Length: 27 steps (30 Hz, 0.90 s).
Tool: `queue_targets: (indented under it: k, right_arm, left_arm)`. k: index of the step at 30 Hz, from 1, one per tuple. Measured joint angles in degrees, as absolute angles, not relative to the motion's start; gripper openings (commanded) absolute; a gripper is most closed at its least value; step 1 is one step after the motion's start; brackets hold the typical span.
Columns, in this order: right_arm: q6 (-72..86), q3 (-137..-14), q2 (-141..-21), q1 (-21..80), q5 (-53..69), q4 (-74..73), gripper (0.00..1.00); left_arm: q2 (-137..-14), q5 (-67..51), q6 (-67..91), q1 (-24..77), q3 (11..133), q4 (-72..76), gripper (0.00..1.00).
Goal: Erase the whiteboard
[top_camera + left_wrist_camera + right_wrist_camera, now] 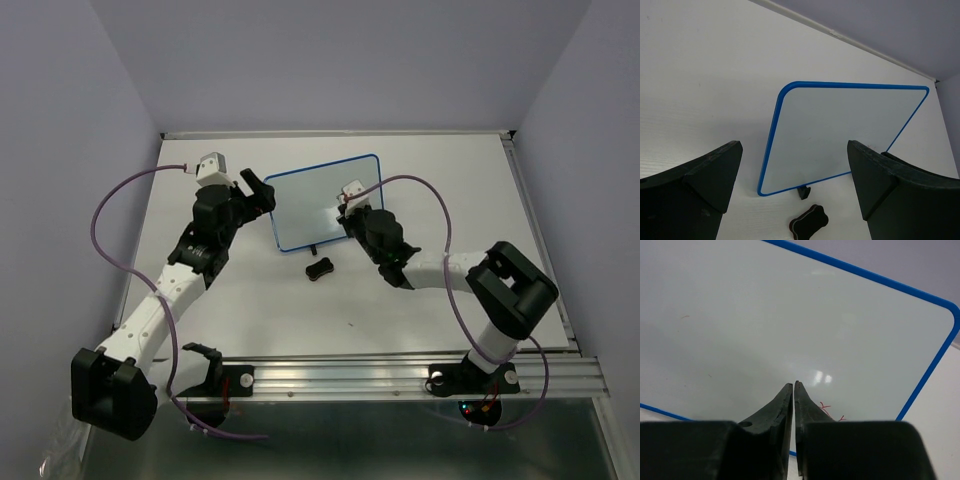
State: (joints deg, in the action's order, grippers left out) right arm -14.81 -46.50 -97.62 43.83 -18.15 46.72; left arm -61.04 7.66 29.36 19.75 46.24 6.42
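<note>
1. Top view: the whiteboard (318,205) stands propped up, its long axis running left to right between the arms. The left gripper (262,190) sits just off the whiteboard's left edge, spread wide and empty. The right gripper (345,218) is over the whiteboard's right part, so it is the nearer one. The eraser (320,270) lies just beyond the whiteboard's lower edge, in neither gripper.
2. Left wrist view: the whiteboard (840,135) lies straight ahead of the parted fingers (710,180), clear of them. Its face looks clean from here.
3. Right wrist view: the right gripper (793,386) is pinched nearly closed with nothing visible in it. Whether its tips touch the whiteboard (790,315) I cannot tell. Faint red marks (829,407) sit just right of the tips, near the whiteboard's lower right corner.
</note>
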Motion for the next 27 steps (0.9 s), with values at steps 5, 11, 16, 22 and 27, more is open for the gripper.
queue_targets:
  k: [5, 11, 16, 22, 27]
  right_arm:
    - [-8.3, -45.5, -92.8, 43.8, -18.5, 42.8, 0.47]
    - [0.2, -44.6, -89.3, 43.6, -26.0, 36.1, 1.0]
    - [10.3, -44.6, -84.2, 41.3, -31.5, 26.0, 1.0]
    - [21.9, -46.2, -75.8, 32.7, -33.6, 10.6, 1.0]
    - [31.6, -46.8, -68.7, 9.1, -31.9, -2.1, 1.0]
  left_arm:
    - [-60.9, 7.7, 29.4, 19.7, 46.2, 6.4, 0.99]
    - [-60.1, 7.9, 29.7, 19.7, 46.1, 6.5, 0.99]
    - [-58.6, 8.6, 30.1, 19.7, 45.6, 6.4, 0.99]
    - [-56.9, 12.0, 30.3, 19.7, 45.5, 5.1, 0.99]
    - [-54.9, 16.6, 30.4, 19.7, 45.3, 3.4, 0.99]
